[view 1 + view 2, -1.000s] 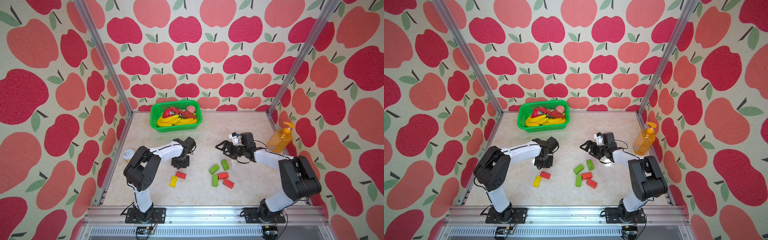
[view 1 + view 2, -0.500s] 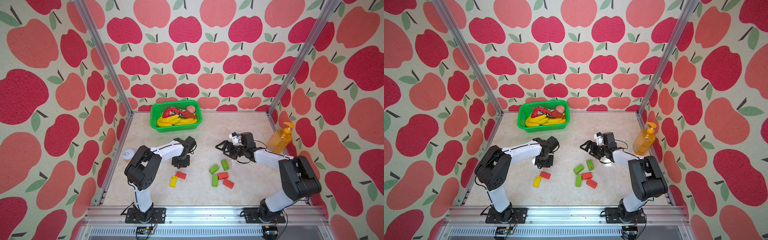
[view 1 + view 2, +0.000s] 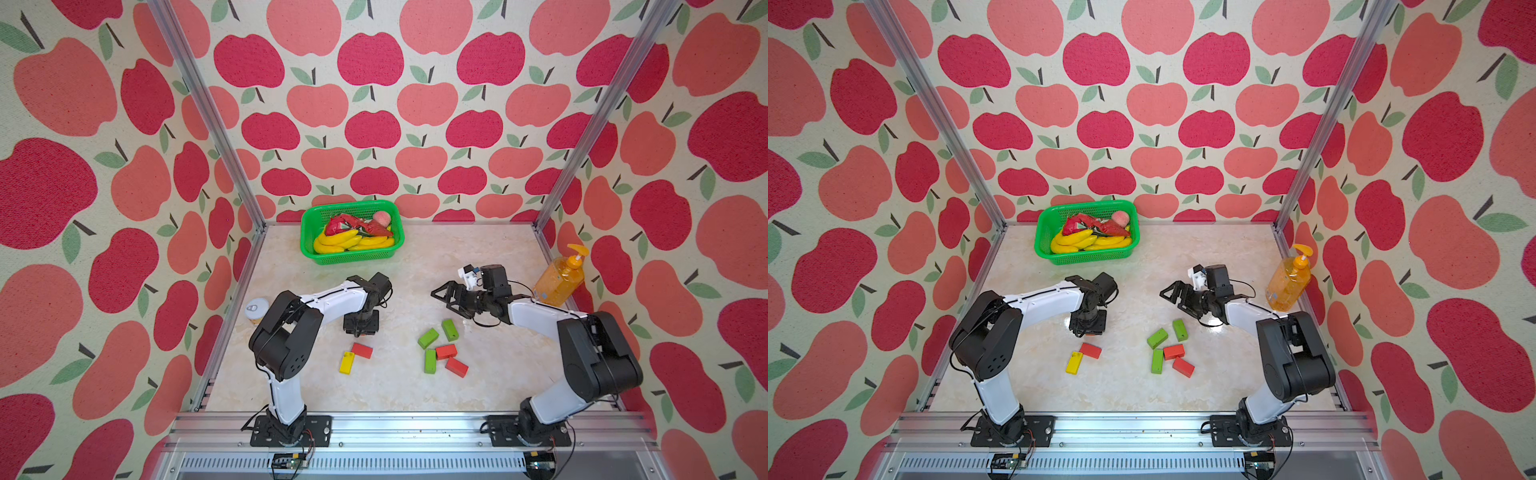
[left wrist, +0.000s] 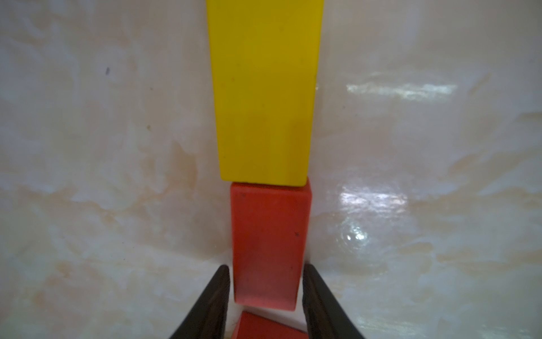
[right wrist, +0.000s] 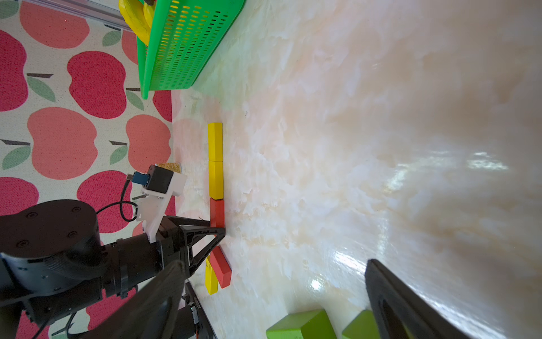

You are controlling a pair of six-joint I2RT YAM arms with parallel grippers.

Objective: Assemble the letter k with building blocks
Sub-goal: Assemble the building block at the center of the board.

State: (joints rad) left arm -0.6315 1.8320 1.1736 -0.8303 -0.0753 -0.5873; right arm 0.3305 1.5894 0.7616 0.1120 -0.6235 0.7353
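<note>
Left gripper (image 4: 265, 266) has eased open: its fingers (image 4: 211, 299) now stand narrowly clear of the red block (image 4: 269, 229). It lies released on the table (image 4: 102, 176), end against the yellow block (image 4: 264, 102).

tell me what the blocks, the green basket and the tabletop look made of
Red block and yellow block: likely painted wood, maybe dense plastic; matte, no glare. Basket: moulded plastic, slotted walls, slight sheen. Tabletop: polished marble-look surface, stone or laminate; it mirrors the lights.
</note>
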